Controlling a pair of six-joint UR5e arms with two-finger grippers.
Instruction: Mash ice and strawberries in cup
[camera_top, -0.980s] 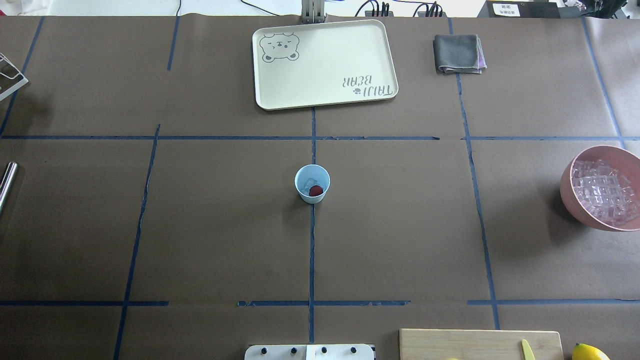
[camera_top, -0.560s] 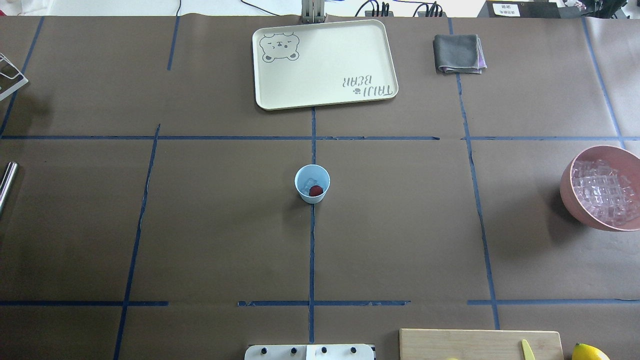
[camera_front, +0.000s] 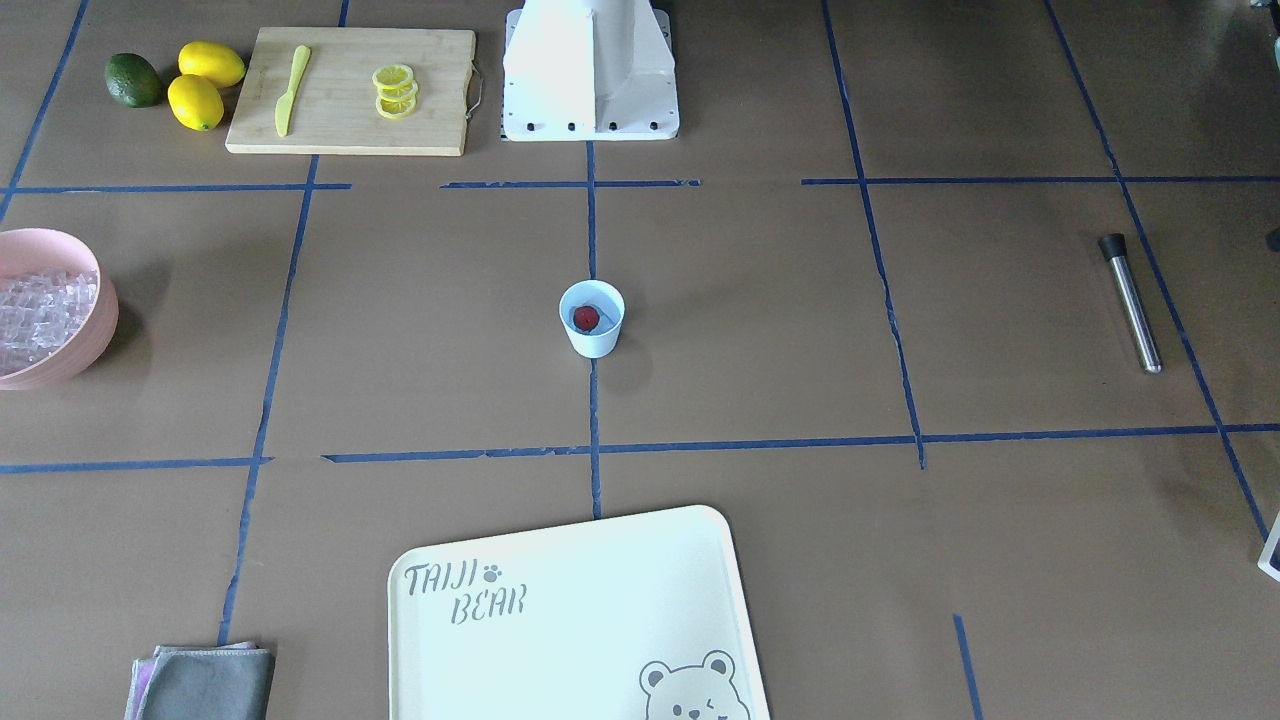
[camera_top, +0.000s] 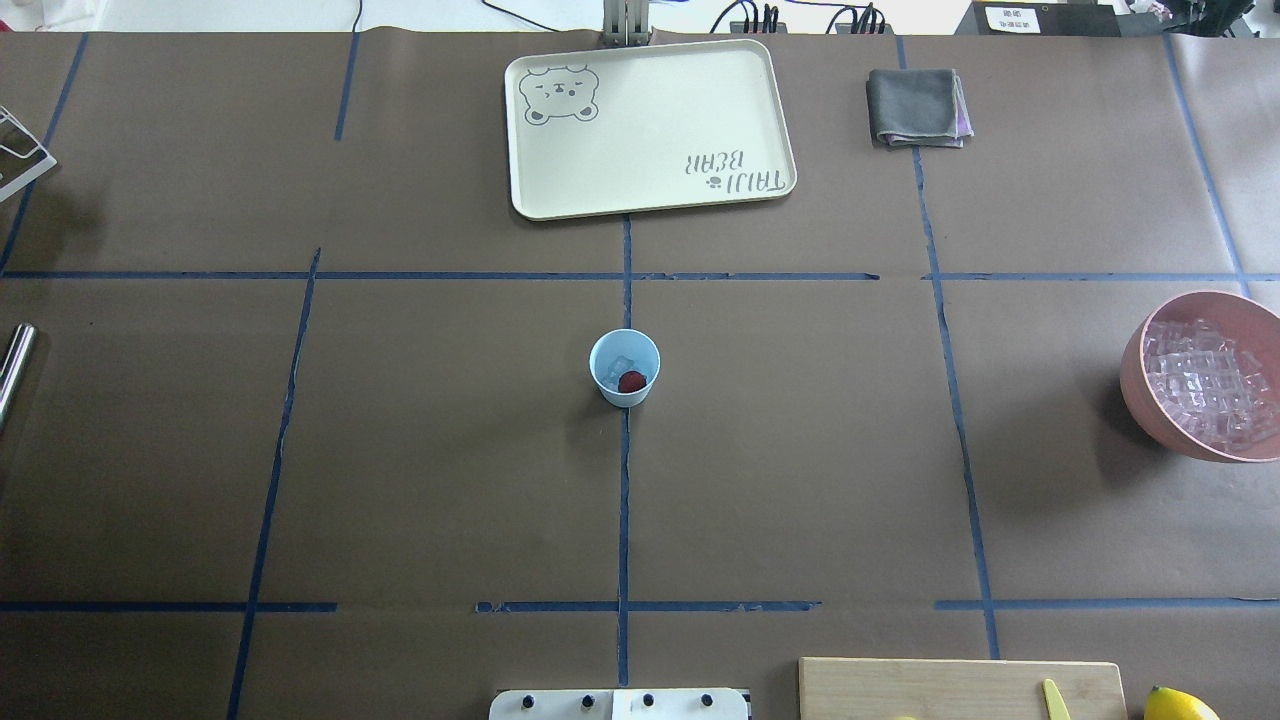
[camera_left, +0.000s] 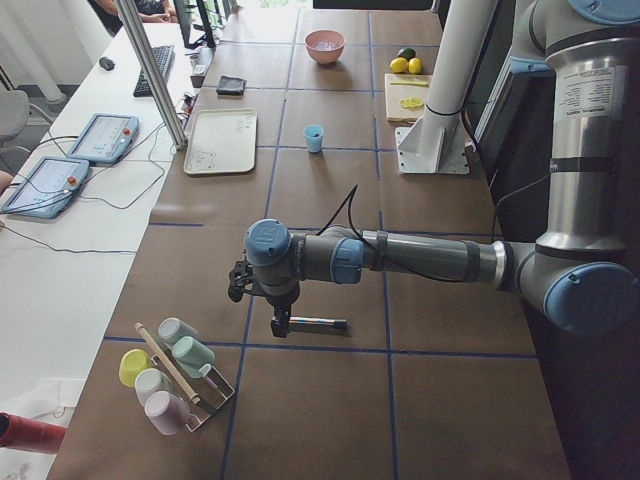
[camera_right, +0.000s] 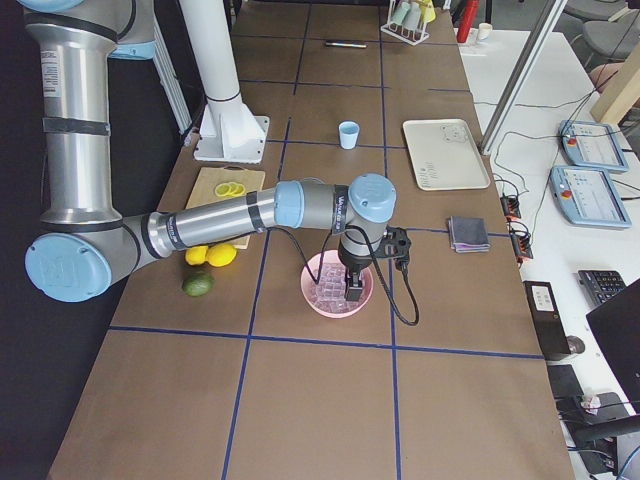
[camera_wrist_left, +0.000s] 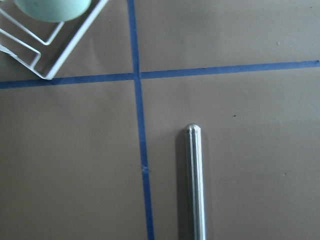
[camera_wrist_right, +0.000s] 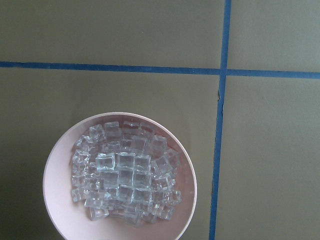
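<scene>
The light blue cup stands at the table's middle; it also shows in the front view. Inside it lie a red strawberry and clear ice. My left gripper hangs over a metal rod at the table's left end; it shows only in the left side view, so I cannot tell if it is open or shut. My right gripper hangs over the pink bowl of ice cubes; I cannot tell its state either. No fingers show in either wrist view.
The metal rod lies beside a wire rack of cups. A cream tray and grey cloth sit at the far edge. A cutting board with lemon slices, a yellow knife, lemons and an avocado sit near my base.
</scene>
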